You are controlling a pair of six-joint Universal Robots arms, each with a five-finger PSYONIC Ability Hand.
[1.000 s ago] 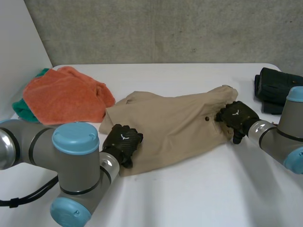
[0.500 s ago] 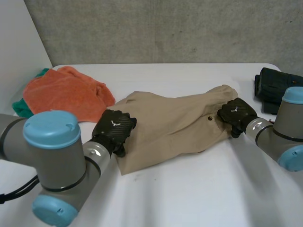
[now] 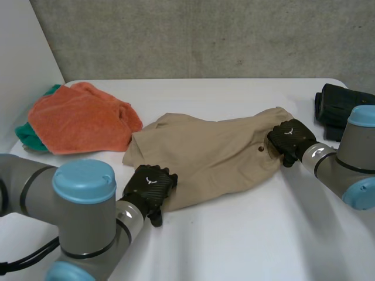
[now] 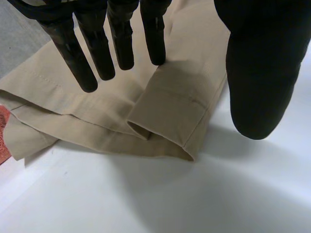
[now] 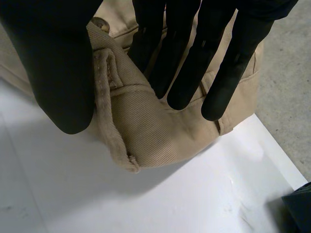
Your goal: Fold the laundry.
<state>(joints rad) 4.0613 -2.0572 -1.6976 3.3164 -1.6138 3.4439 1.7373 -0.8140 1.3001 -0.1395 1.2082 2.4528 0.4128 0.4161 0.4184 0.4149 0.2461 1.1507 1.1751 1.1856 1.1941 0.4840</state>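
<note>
A pair of tan trousers lies crumpled across the middle of the white table. My left hand hovers at the near left hem, open. In the left wrist view its straight fingers stand just above the folded hem, with the thumb apart over bare table. My right hand sits on the waistband end at the right. In the right wrist view the thumb and the fingers pinch a raised ridge of waistband.
An orange towel lies at the far left on a green cloth. A dark folded garment sits at the far right edge, near my right arm. Bare table runs along the front.
My left hand came back toward the near hem corner and straightened its fingers. The right hand stayed at the waistband and closed on it. The cloth's left part shifted slightly.
</note>
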